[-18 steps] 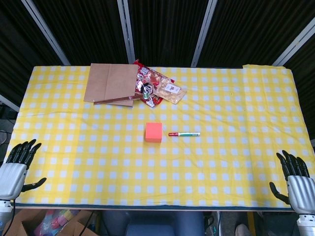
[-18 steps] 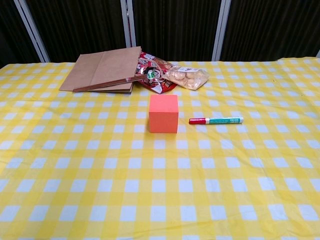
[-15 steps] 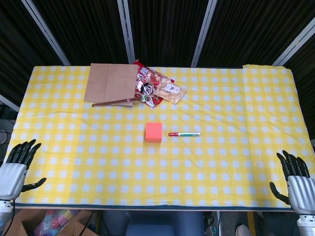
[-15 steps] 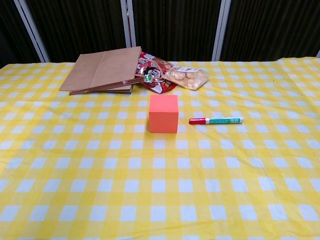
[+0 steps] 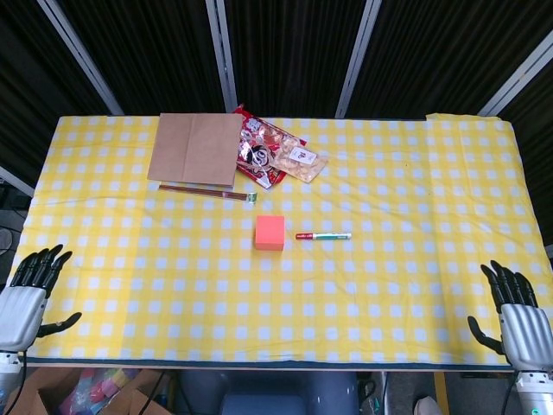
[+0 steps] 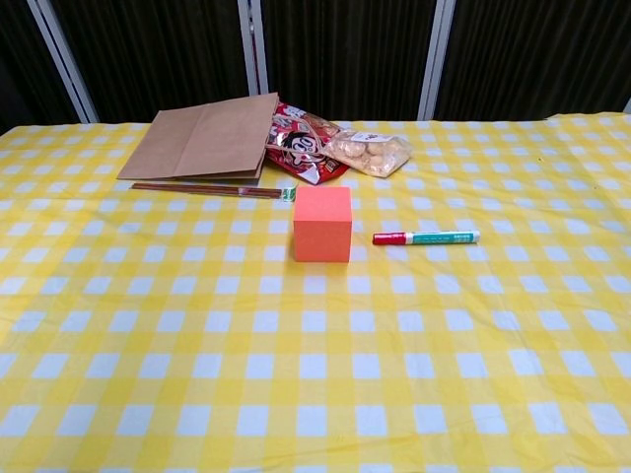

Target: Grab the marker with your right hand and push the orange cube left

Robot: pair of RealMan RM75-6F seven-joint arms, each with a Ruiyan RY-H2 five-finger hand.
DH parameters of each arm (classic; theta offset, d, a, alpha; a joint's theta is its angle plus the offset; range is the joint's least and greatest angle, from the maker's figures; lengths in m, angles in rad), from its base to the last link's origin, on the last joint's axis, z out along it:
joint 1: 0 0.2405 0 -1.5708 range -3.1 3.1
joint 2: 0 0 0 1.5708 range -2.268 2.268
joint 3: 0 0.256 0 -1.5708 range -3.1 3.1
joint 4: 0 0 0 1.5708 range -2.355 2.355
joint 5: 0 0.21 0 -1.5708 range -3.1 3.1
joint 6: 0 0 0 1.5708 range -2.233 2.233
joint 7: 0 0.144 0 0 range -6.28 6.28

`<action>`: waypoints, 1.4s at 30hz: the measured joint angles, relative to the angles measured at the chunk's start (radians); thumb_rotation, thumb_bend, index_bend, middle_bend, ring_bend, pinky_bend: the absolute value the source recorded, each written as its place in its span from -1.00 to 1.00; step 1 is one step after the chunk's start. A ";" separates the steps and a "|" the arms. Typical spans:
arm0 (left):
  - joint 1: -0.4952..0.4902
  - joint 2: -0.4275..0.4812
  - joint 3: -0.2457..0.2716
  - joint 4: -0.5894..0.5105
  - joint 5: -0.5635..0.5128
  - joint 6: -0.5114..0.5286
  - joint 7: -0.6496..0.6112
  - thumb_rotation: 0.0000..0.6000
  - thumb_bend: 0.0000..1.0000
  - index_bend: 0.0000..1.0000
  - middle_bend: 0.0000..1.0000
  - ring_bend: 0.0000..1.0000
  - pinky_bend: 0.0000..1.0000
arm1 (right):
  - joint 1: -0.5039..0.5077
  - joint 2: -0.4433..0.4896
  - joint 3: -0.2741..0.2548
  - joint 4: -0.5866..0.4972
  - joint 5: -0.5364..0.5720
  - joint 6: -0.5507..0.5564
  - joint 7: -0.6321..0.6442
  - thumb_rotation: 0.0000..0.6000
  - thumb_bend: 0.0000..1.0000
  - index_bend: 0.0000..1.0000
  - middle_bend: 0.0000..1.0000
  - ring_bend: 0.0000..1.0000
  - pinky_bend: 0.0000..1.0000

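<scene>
Head view: marker [image 5: 323, 235] just right of orange cube [image 5: 270, 233]; both hands' fingers seemingly spread, empty.

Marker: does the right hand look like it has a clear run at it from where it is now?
Probably yes. The right hand sits open at the near edge, and only bare cloth lies between it and the marker.

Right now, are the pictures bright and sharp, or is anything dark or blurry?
Head view: bright, even light, marker and orange cube sharp, black behind the table. Chest view: also sharp, cube casting only a faint shadow; no glare, no blur.
</scene>
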 measured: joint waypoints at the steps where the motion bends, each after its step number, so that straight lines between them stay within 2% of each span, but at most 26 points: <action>1: -0.001 0.001 0.001 -0.001 0.002 -0.001 -0.002 1.00 -1.00 -1.00 -1.00 -1.00 -1.00 | 0.007 0.001 0.004 -0.008 0.004 -0.010 -0.002 1.00 -0.19 -1.00 -1.00 -1.00 -1.00; 4: -0.002 0.004 0.003 -0.004 0.004 -0.003 -0.005 1.00 -1.00 -1.00 -1.00 -1.00 -1.00 | 0.040 0.003 0.024 -0.036 0.021 -0.045 -0.024 1.00 -0.21 -0.98 -1.00 -1.00 -1.00; 8: -0.003 0.007 0.002 -0.005 0.003 -0.005 -0.010 1.00 -1.00 -1.00 -1.00 -1.00 -1.00 | 0.098 -0.003 0.063 -0.071 0.058 -0.104 -0.087 1.00 -0.25 -0.78 -1.00 -1.00 -1.00; 14: -0.005 0.012 0.000 -0.008 -0.005 -0.011 -0.019 1.00 -1.00 -1.00 -1.00 -1.00 -1.00 | 0.226 -0.032 0.142 -0.127 0.187 -0.237 -0.201 1.00 -0.29 -0.57 -1.00 -1.00 -1.00; 20: -0.011 0.024 0.000 -0.018 -0.018 -0.032 -0.030 1.00 -1.00 -1.00 -1.00 -1.00 -1.00 | 0.379 -0.123 0.215 -0.125 0.368 -0.336 -0.368 1.00 -0.29 -0.42 -0.90 -1.00 -1.00; 29: -0.025 0.040 -0.002 -0.028 -0.042 -0.069 -0.050 1.00 -1.00 -1.00 -1.00 -1.00 -1.00 | 0.566 -0.319 0.263 0.022 0.597 -0.433 -0.526 1.00 -0.32 -0.31 -0.81 -1.00 -1.00; 35: -0.031 0.053 0.000 -0.039 -0.050 -0.085 -0.062 1.00 -1.00 -1.00 -1.00 -1.00 -1.00 | 0.651 -0.422 0.270 0.151 0.692 -0.471 -0.574 1.00 -0.34 -0.31 -0.81 -1.00 -1.00; 42: -0.034 0.057 0.000 -0.045 -0.059 -0.093 -0.064 1.00 -1.00 -1.00 -1.00 -1.00 -1.00 | 0.704 -0.496 0.264 0.254 0.760 -0.497 -0.594 1.00 -0.34 -0.31 -0.81 -1.00 -1.00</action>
